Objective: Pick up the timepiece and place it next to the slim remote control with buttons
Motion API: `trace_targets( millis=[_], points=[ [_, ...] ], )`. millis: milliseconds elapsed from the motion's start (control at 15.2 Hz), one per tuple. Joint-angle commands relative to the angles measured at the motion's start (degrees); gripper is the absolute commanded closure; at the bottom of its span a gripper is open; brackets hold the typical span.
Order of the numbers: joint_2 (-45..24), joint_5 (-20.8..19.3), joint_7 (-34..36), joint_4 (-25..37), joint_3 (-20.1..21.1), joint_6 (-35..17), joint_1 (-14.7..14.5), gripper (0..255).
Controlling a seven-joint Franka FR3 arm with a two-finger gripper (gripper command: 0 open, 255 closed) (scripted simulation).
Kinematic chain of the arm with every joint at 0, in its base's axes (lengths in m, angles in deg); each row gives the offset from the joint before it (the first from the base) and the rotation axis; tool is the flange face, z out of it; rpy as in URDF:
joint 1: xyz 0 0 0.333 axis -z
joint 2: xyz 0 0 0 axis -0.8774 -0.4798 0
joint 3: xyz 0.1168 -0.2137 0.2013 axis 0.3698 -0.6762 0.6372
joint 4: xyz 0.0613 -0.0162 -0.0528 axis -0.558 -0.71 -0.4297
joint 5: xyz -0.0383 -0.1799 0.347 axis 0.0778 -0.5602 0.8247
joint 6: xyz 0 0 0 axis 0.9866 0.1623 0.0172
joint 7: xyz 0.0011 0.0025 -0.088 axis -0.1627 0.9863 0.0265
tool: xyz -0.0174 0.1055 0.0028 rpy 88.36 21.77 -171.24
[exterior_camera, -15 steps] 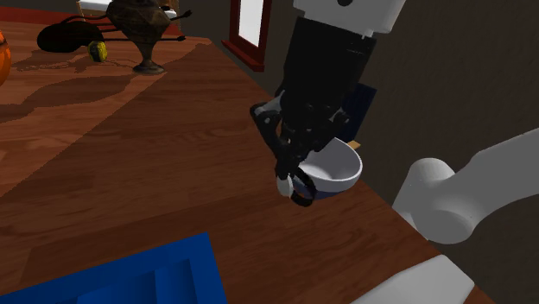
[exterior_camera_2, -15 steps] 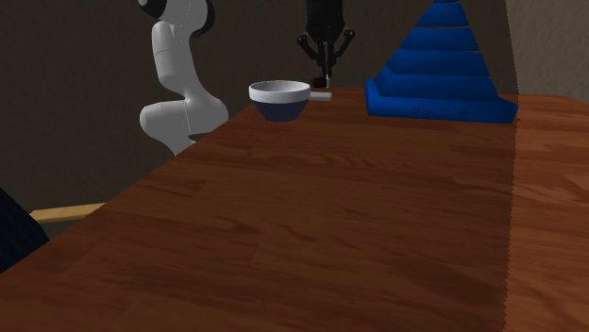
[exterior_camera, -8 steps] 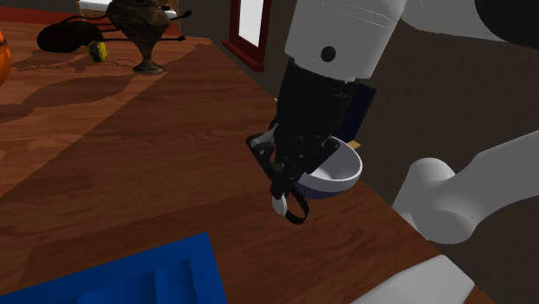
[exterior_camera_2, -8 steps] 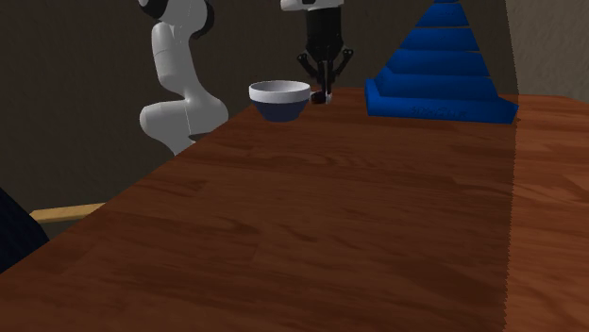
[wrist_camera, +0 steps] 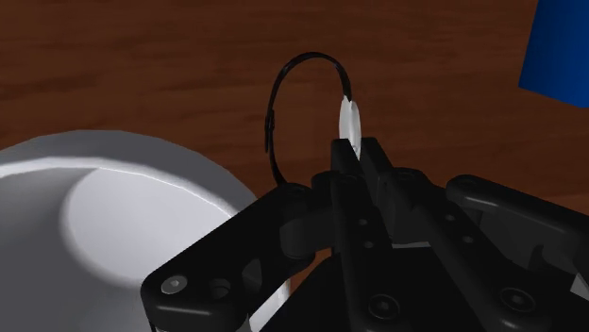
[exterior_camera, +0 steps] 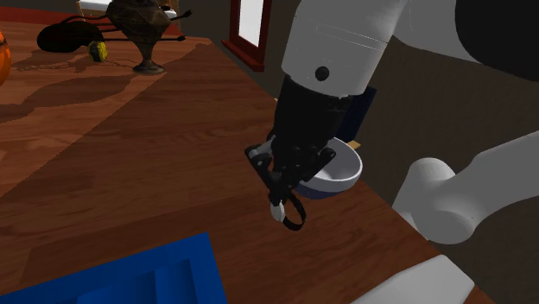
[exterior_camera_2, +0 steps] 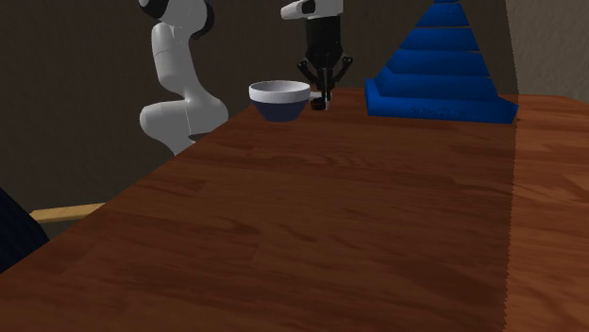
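Observation:
My black gripper (exterior_camera: 282, 195) is shut on a small watch (exterior_camera: 289, 214) with a white face and a thin black strap loop. The watch hangs from the fingertips over the wooden table (exterior_camera: 129, 164), just beside a white bowl (exterior_camera: 343, 169). In the wrist view the white face (wrist_camera: 350, 127) is pinched between the fingers and the strap (wrist_camera: 280, 113) arcs out past them, with the bowl (wrist_camera: 94, 217) close alongside. From the second exterior view the gripper (exterior_camera_2: 324, 92) points down at the far end of the table, to the right of the bowl (exterior_camera_2: 279, 99).
A blue stepped object (exterior_camera_2: 439, 75) stands close to the gripper, at the shoulder view's lower left (exterior_camera: 129, 276). A dark vase (exterior_camera: 142, 34) and other small items sit at the table's far end. The table edge runs just past the bowl.
The gripper, still shut on the watch, has shifted away from the bowl toward the shoulder view's lower left. More of the white wrist has come into view above it.

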Motion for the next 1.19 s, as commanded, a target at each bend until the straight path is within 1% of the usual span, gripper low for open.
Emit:
trace_targets(
  millis=[0,66,396,660,1122],
  points=[
    [0.00,0.00,0.00,0.00,0.00,0.00,0.00,255],
    [0.00,0.00,0.00,0.00,0.00,0.00,0.00,0],
    [0.01,0.00,0.00,-0.01,0.00,-0.01,0.00,0],
    [-0.96,-1.24,0.65,7.74,-1.59,6.94,0.57,0],
    [-0.96,-1.24,0.65,7.74,-1.59,6.94,0.57,0]
  ],
)
